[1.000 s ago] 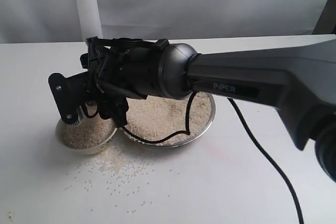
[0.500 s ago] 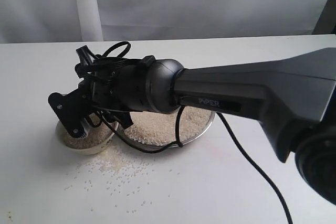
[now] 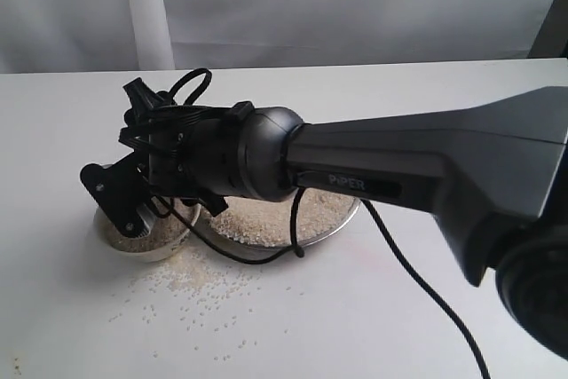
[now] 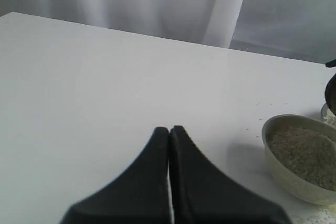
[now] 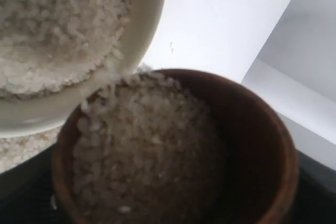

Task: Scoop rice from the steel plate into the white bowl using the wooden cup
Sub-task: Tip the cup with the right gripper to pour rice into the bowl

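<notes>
Over bowl [image 3: 149, 242] | right claw [image 3: 124, 210] grips tilted cup [image 5: 253, 148], cup rim at bowl rim, rice [image 5: 149, 153] running across | plate [image 3: 344, 216] just beside bowl, holding rice | loose grains [image 3: 200, 286] on table [image 3: 399, 326] | left claw [image 4: 169, 130] closed, empty.

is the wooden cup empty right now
No, the wooden cup is full of rice, right beside the white bowl.

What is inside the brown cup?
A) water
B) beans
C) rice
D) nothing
C: the right wrist view looks into the cup, and it is filled with pale rice, heaped up to where it meets the bowl.
</notes>
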Available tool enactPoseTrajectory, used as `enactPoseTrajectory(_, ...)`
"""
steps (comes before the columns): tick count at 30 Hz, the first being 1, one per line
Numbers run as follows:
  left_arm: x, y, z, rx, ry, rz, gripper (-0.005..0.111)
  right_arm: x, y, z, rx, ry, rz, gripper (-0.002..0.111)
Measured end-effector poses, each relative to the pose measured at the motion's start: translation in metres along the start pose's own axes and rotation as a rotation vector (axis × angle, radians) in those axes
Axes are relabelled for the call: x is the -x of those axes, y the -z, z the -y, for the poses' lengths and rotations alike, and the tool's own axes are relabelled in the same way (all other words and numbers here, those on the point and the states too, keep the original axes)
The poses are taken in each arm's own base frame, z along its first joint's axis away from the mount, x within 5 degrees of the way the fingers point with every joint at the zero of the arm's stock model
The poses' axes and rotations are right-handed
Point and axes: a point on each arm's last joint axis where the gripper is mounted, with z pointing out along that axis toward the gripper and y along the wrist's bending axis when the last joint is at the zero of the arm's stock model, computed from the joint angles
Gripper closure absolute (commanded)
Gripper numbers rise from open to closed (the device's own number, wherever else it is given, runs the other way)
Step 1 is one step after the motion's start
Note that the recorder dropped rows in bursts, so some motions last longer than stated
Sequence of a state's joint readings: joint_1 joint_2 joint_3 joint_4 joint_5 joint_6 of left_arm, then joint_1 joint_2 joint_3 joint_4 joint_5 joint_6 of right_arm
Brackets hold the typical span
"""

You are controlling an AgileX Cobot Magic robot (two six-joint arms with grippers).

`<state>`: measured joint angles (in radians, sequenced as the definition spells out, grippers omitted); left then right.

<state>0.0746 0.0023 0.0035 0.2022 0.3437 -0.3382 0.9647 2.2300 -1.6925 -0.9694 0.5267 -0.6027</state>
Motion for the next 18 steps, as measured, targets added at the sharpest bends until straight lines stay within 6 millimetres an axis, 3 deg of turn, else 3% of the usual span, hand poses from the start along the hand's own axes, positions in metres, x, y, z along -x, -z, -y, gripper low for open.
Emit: enactPoseTrajectory(18, 0.0000, 0.0000, 0.0000, 0.000, 0.000, 0.000, 0.107, 0.0027, -0.0034, -0.0037, -0.014, 0.120, -0.072, 0.108)
